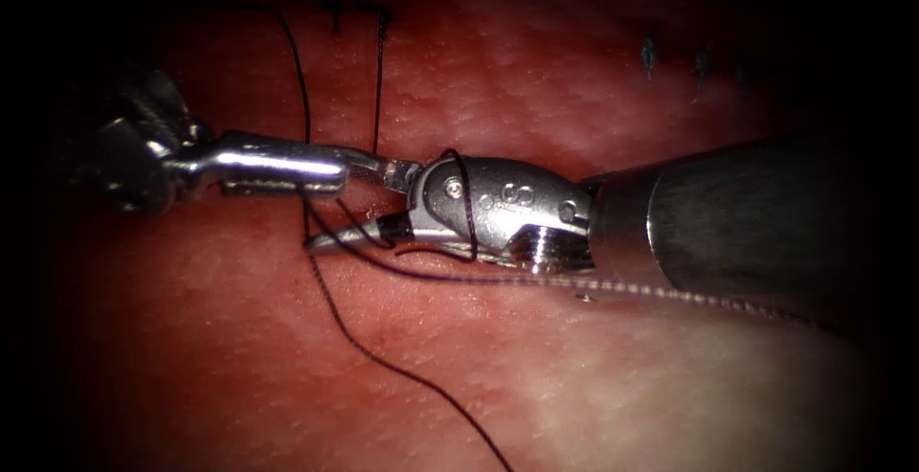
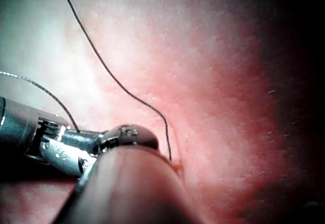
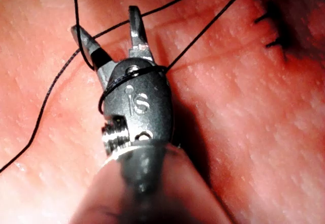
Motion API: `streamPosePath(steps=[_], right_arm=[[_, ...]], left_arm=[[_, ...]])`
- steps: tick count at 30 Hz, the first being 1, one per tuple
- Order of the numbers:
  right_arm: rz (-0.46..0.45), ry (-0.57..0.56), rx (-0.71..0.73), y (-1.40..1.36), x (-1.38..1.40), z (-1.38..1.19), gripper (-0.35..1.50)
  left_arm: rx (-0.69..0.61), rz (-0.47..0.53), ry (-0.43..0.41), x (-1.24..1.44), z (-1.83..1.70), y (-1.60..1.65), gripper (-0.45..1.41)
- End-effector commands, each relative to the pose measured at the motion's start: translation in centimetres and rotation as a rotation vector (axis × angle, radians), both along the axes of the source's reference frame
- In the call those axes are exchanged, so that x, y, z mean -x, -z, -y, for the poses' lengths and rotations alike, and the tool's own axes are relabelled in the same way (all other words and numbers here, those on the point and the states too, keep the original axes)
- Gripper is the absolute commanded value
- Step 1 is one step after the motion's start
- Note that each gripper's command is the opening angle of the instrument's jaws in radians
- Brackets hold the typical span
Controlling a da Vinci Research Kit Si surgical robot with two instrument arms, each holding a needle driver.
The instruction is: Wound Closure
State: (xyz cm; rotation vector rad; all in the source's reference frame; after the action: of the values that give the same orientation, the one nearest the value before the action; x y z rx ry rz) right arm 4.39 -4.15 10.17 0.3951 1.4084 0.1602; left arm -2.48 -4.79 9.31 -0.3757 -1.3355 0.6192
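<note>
Over the glistening red tissue [image 1: 239,357] we see the right arm's silver wristed tool [image 1: 383,206] with jaws spread wide, gripping nothing; thin black thread [image 1: 335,314] loops around its body and runs between the jaws. The left arm's shiny steel tool [image 1: 330,168] meets it tip to tip; we cannot tell its jaw state. Needle: we cannot locate it. Dark stitches [image 1: 381,22] sit behind.

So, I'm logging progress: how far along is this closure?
Done: dark stitches sit in the tissue. In hand: thread lies wrapped around the open right end effector, which grips nothing; the left end effector is beside it, its hold unclear. Left: this loop is not yet tightened; I cannot place the needle.
</note>
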Motion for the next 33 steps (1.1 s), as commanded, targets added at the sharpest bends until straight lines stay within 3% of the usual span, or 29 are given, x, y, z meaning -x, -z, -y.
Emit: streamPosePath(steps=[1,10,18,23,24,28,33], right_arm=[[-0.009,0.009,-0.002,-0.04,-0.06,0.04,0.99],[-0.065,0.073,-0.01,0.01,-0.1,0.14,0.88],[-0.129,0.13,-0.013,0.01,-0.08,0.14,0.36],[-0.192,0.133,-0.058,0.0,-0.08,0.15,0.41],[-0.205,0.143,-0.068,0.0,-0.07,0.17,0.29],[-0.249,0.13,-0.095,0.0,-0.06,0.17,0.21],[-0.293,0.095,-0.11,0.0,-0.03,0.1,0.24]], left_arm=[[-0.005,0.016,-0.012,0.05,0.04,-0.11,-0.45],[-0.104,0.219,-0.081,0.02,-0.38,-0.7,-0.45],[-0.189,0.377,-0.125,-0.04,-0.56,-0.9,-0.45],[-0.197,0.449,-0.139,-0.02,-0.62,-0.95,-0.45],[-0.197,0.457,-0.148,-0.02,-0.65,-0.99,-0.45],[-0.182,0.41,-0.149,-0.03,-0.65,-1.19,-0.45],[-0.141,0.25,-0.18,-0.07,-0.51,-1.55,-0.45]])
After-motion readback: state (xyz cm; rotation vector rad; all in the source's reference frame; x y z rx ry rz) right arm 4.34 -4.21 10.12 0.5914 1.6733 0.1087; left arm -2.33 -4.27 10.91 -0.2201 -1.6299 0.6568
